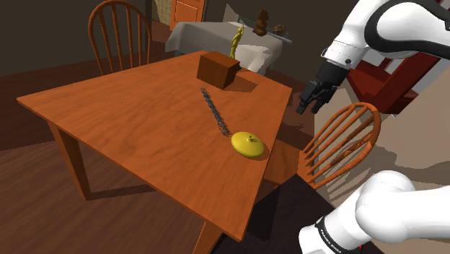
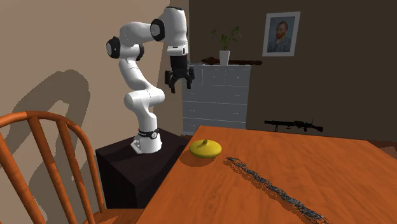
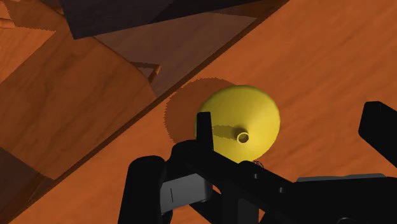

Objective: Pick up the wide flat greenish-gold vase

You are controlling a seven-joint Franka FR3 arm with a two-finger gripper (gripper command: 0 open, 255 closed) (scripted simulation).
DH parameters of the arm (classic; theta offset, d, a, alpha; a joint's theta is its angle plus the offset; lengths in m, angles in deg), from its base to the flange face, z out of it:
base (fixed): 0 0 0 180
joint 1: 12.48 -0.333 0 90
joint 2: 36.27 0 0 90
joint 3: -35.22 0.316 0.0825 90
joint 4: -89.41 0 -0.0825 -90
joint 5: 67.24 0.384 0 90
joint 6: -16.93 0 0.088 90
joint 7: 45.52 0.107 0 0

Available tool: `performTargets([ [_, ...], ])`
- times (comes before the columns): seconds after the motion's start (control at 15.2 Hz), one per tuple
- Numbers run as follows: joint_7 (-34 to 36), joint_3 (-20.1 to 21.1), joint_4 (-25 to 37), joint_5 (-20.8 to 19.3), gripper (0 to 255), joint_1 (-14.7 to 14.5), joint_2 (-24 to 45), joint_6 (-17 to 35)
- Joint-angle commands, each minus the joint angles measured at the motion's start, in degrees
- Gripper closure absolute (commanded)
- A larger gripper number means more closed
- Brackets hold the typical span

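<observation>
The wide flat greenish-gold vase lies low on the wooden table, close to the edge nearest the stand, its small neck pointing up. My black gripper hangs high in the air, well above the table and slightly out past that edge. It is open, with nothing between its fingers. Looking down from the hand, the vase sits far below, nearer one finger than the other, and the gripper touches nothing.
A dark chain runs across the table from near the vase toward a brown box. A wooden chair stands by the table edge below the gripper. Another chair stands on the far side.
</observation>
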Motion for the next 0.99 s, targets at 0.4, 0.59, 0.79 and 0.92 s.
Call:
performTargets([
  [0.4,-2.2,1.1,-3.4,-1.2,0,-1.1,8.7,11.4],
  [0.59,-3.0,1.6,-4.1,-1.8,0,-1.6,13.9,17.0],
  [0.79,-3.8,2.1,-4.0,-2.6,0,-2.1,19.7,22.4],
  [0.92,-4.2,2.5,-3.6,-3.2,0,-2.3,23.8,25.9],
])
